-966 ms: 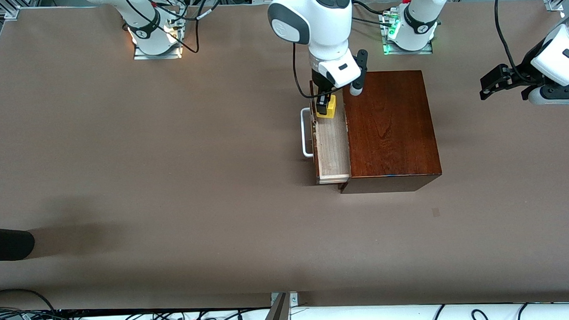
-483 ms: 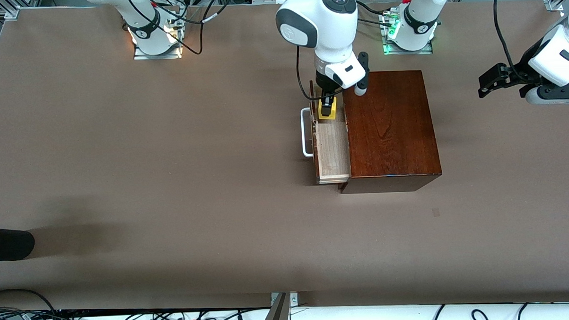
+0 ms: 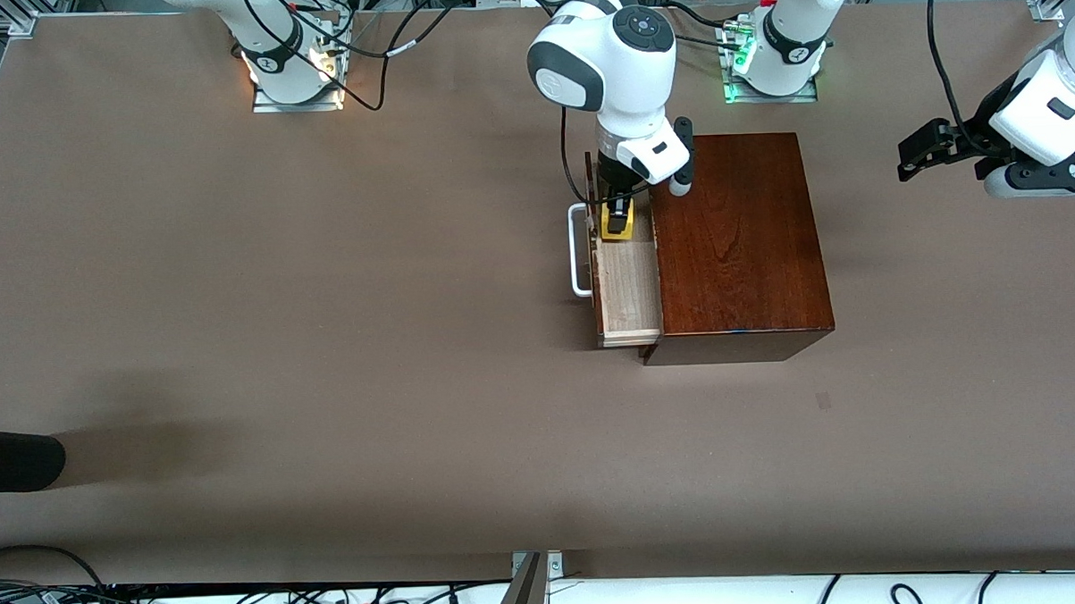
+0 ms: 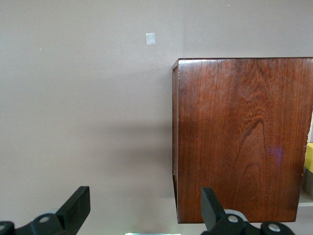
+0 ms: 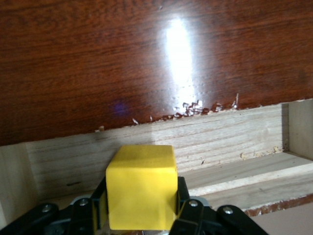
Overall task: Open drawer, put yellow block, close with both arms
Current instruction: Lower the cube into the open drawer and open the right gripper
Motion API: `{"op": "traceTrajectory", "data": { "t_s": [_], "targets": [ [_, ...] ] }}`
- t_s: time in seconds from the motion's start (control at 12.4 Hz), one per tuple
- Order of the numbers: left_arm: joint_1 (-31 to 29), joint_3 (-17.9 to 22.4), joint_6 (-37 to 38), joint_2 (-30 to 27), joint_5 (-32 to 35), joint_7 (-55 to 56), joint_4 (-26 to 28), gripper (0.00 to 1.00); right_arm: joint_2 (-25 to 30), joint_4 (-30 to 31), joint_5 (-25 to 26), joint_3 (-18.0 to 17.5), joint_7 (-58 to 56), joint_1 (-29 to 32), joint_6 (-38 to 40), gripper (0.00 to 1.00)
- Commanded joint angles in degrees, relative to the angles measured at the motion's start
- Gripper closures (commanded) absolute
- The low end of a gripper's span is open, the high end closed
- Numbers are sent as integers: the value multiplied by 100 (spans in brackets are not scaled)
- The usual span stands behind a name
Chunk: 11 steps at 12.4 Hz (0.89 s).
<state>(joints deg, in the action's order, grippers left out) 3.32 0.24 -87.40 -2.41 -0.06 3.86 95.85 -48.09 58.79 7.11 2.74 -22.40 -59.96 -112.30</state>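
Note:
The dark reddish-brown wooden box (image 3: 737, 241) stands mid-table with its drawer (image 3: 628, 290) pulled out toward the right arm's end, so the pale inside shows. The white bar handle (image 3: 579, 251) is on the drawer front. My right gripper (image 3: 618, 220) is shut on the yellow block (image 3: 608, 233), low over the part of the open drawer farthest from the front camera. In the right wrist view the yellow block (image 5: 142, 186) sits between the fingers of the right gripper (image 5: 142, 208), above the drawer's pale wood (image 5: 234, 142). My left gripper (image 3: 912, 159) is open and waits beside the box (image 4: 239, 137).
A dark rounded object (image 3: 11, 459) pokes in at the table edge toward the right arm's end. A small pale mark (image 3: 823, 401) lies on the table nearer the front camera than the box. Cables run along the front edge.
The right gripper has come down with the yellow block, lower over the open drawer. The left hand has drifted slightly; its jaws stay open.

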Motion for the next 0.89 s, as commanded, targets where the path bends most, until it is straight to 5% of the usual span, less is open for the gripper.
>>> {"op": "traceTrajectory", "data": {
  "t_s": [0.0, 0.24, 0.32, 0.56, 0.64, 0.8],
  "targets": [
    [11, 11, 162, 47, -39, 0, -119, 28, -192, -236, 115, 43, -89, -51, -29, 85],
    [11, 37, 162, 47, -30, -296, -119, 93, -315, -227, 124, 51, -97, -51, -126, 85],
    [2, 46, 162, 47, -30, -411, -119, 100, -315, -227, 150, 52, -141, -51, -126, 84],
    [11, 46, 171, 82, -38, -448, -198, 100, -315, -227, 168, 60, -176, -51, -117, 83],
    [11, 46, 171, 82, -38, -448, -198, 100, -307, -219, 168, 69, -185, -51, -73, 76],
    [11, 46, 180, 82, -38, -448, -207, 100, -280, -218, 168, 69, -177, -51, -38, 0]
  ]
}}
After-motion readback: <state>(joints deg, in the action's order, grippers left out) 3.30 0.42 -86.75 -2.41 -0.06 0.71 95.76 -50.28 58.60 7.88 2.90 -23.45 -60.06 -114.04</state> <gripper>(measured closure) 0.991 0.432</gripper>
